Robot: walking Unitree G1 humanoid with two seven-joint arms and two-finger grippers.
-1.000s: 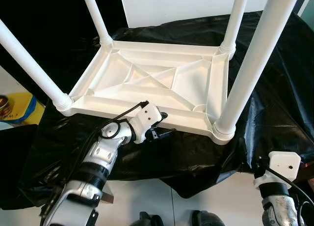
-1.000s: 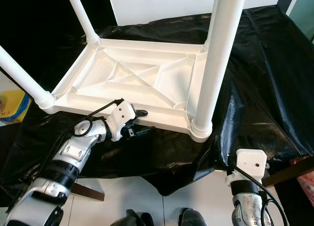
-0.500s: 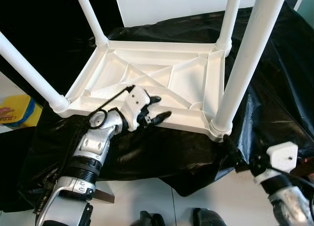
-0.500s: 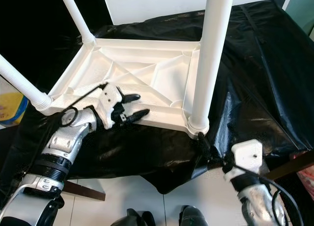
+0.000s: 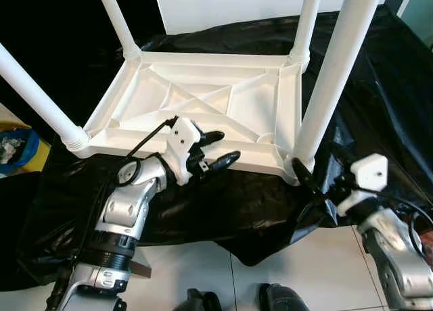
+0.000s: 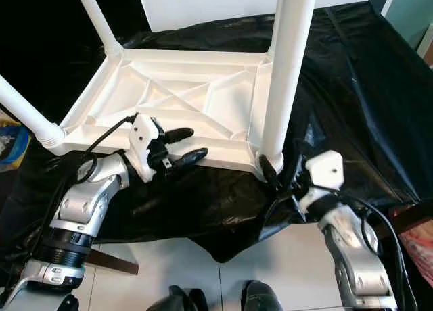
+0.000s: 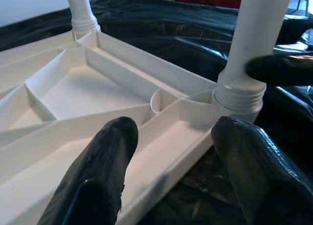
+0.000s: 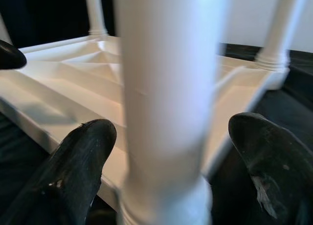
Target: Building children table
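A white plastic children's table lies upside down on a black sheet, its legs pointing up. My left gripper is open at the near rim of the tabletop, one finger over the tabletop's inside and one outside the rim. My right gripper is open at the foot of the near right leg. In the right wrist view that leg stands between the two black fingers without being squeezed. The leg's threaded collar sits in its corner socket.
The crinkled black plastic sheet covers the surface and hangs over its near edge. White floor tiles lie below, with my feet at the bottom. A yellow and blue object sits at the far left. A white panel stands behind.
My right gripper has risen from the sheet's near edge and reached forward to the near right leg's base. The left gripper has lifted up onto the table's near rim. The camera has shifted slightly.
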